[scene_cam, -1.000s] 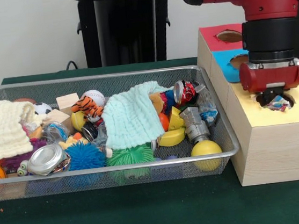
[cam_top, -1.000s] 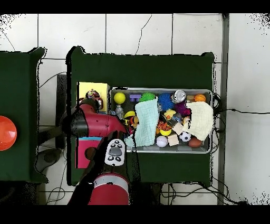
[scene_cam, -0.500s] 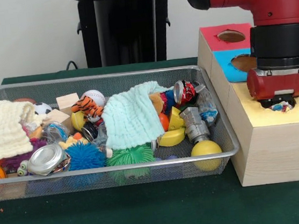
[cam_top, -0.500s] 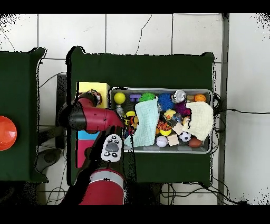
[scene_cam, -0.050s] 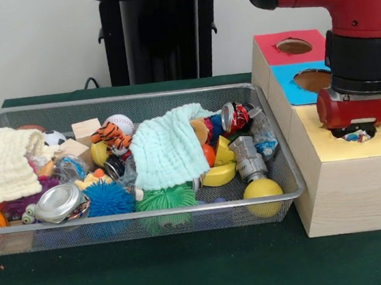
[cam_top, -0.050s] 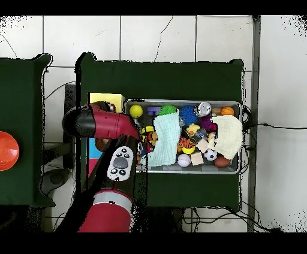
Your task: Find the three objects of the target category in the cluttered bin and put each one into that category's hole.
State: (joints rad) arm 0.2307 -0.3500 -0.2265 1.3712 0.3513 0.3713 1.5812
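My gripper (scene_cam, -0.050s: 360, 135) is down at the hole in the yellow top (scene_cam, -0.050s: 343, 154) of the wooden box, right of the bin. It is shut on a small crumpled silver and blue piece (scene_cam, -0.050s: 360, 136), only a bit of which shows under the red wrist. The wire bin (scene_cam, -0.050s: 130, 98) holds mixed clutter: a crushed red can (scene_cam, -0.050s: 236, 117), a grey metal piece (scene_cam, -0.050s: 247, 158), a round tin (scene_cam, -0.050s: 59, 202), a tiger toy (scene_cam, -0.050s: 113, 136), balls, and spiky toys. In the overhead view the arm (cam_top, -0.050s: 105, 123) covers the box beside the bin (cam_top, -0.050s: 180, 102), and the gripper is hidden.
The box also has a blue section with a hole (scene_cam, -0.050s: 314, 80) and a red one with a hole (scene_cam, -0.050s: 294, 45) behind the yellow. A mint cloth (scene_cam, -0.050s: 167, 148) and a cream cloth (scene_cam, -0.050s: 0, 164) drape over things in the bin. An orange dish (cam_top, -0.050s: 7, 151) lies on a side table.
The gripper has moved right and down over the yellow top. The crumpled piece, earlier hanging in plain sight under it, now sits low at the hole and is mostly hidden.
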